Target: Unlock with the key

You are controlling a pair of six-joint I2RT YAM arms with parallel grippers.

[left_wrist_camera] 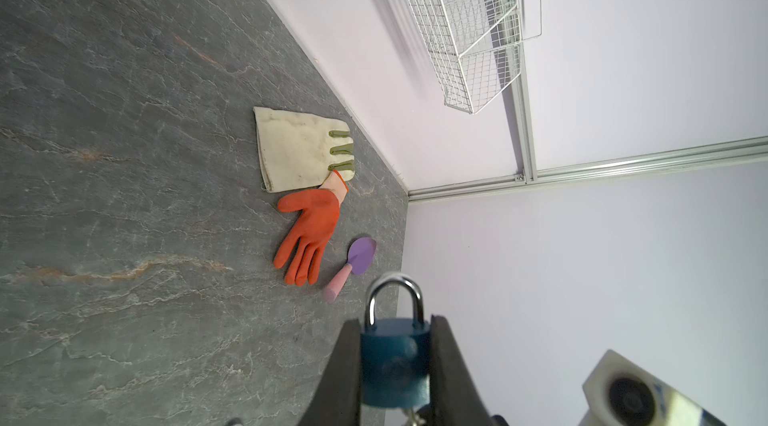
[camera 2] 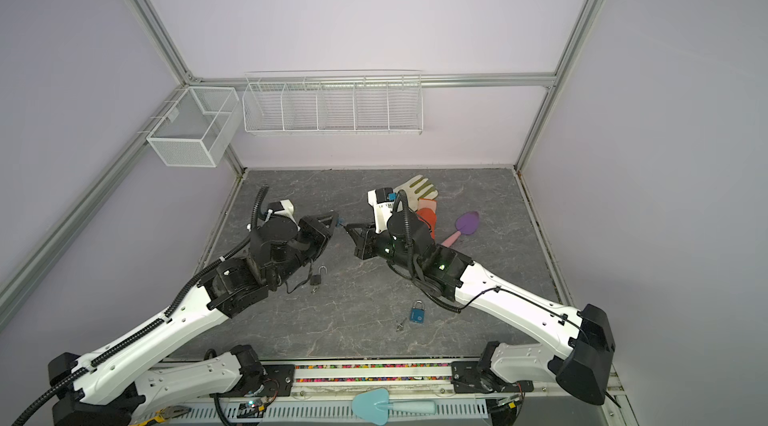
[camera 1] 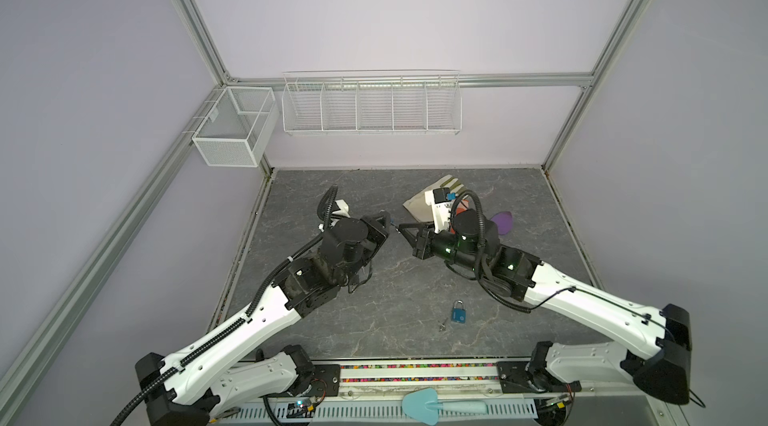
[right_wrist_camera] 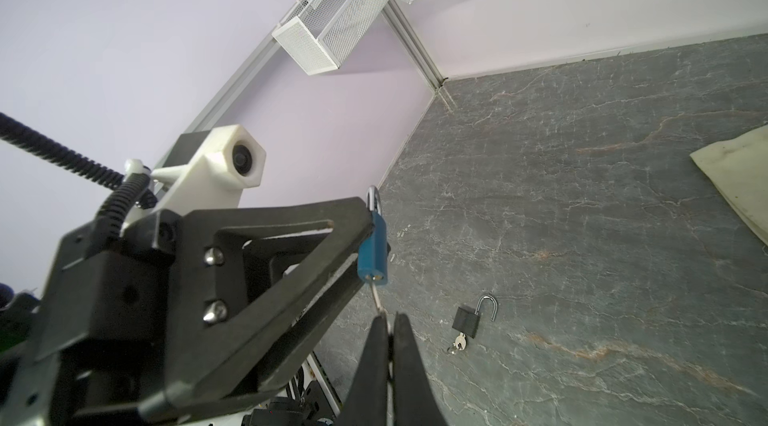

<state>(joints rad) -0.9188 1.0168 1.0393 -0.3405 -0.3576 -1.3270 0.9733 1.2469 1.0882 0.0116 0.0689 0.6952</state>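
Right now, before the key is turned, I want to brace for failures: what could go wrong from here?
The right gripper pinches only the outer end of the thin key, so it may slip when twisting. The left gripper holds the blue padlock in mid-air, clamped only at the tips of its jaws; turning force could rotate or drop it.

From where my left gripper (camera 2: 335,220) and right gripper (camera 2: 348,228) meet, I find the table (camera 2: 332,191) bare toward 12 and 6 o'clock. A white glove (camera 2: 415,189) lies at 2, an orange glove (camera 2: 430,218) and a purple trowel (camera 2: 467,224) at 3, a blue padlock (camera 2: 417,312) at 5, a black padlock (camera 2: 316,278) at 7.
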